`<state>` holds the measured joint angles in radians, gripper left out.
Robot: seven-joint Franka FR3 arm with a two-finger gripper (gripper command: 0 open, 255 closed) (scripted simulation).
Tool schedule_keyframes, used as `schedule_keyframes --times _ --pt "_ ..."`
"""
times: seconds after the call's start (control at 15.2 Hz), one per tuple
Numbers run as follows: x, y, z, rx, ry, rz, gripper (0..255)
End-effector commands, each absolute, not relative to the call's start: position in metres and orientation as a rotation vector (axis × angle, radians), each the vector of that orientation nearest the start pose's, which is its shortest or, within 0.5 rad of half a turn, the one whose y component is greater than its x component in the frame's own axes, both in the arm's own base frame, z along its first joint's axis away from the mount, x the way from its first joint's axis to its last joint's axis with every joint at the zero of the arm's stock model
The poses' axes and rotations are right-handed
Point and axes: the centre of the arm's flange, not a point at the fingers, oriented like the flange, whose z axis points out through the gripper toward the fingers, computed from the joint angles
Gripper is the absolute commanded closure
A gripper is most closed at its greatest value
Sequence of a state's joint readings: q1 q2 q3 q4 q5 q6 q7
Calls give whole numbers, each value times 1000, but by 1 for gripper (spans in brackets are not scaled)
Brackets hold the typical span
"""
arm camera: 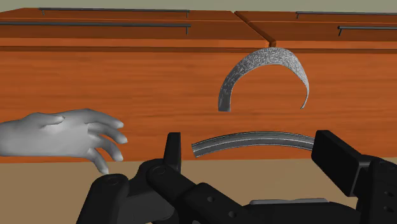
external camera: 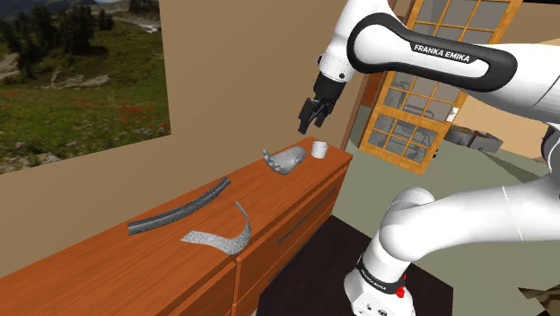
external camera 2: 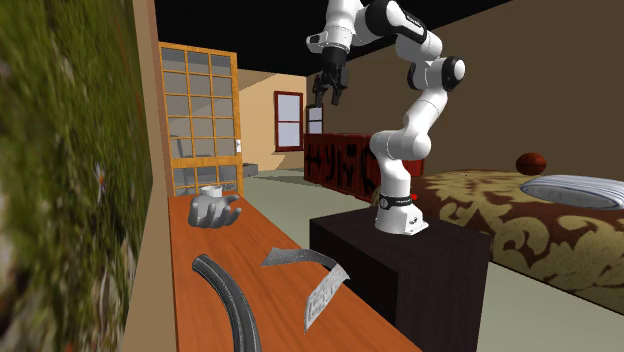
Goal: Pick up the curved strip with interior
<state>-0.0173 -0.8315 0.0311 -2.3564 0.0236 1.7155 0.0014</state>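
While the black two-finger gripper (external camera: pixel 310 117) (external camera 2: pixel 328 98) (arm camera: pixel 249 151) hangs in the air well above the orange-brown wooden dresser (external camera: pixel 108 269) (external camera 2: pixel 200 315) (arm camera: pixel 127 76), its fingers stand wide apart and have hold of nothing.

The task's thing, a long dark grey curved strip with raised edges and a lighter inner channel (external camera: pixel 179 208) (external camera 2: pixel 230 295) (arm camera: pixel 254 140), lies flat on the dresser top on the side nearer the wall, well apart from the gripper. In the wrist view it appears between the two fingers, untouched.

A speckled grey curved band (external camera: pixel 220 236) (external camera 2: pixel 315 275) (arm camera: pixel 267 63) lies just beside the strip, toward the dresser's front edge, not touching it.

A plain grey model hand (external camera: pixel 285 160) (external camera 2: pixel 213 210) (arm camera: pixel 57 130) rests farther along the top, toward the shoulder view's right. A small white cup (external camera: pixel 318 150) (external camera 2: pixel 210 190) stands just beyond it at the dresser's end.
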Motion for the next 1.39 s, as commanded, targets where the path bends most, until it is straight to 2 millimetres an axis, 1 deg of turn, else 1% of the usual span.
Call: schedule_keyframes --times 0.0,0.66,1.32 --pt "309 10 618 -3126 -5 -298 0" --pt "368 62 505 -3216 100 -258 0" --pt "428 101 385 -3301 211 -215 0"
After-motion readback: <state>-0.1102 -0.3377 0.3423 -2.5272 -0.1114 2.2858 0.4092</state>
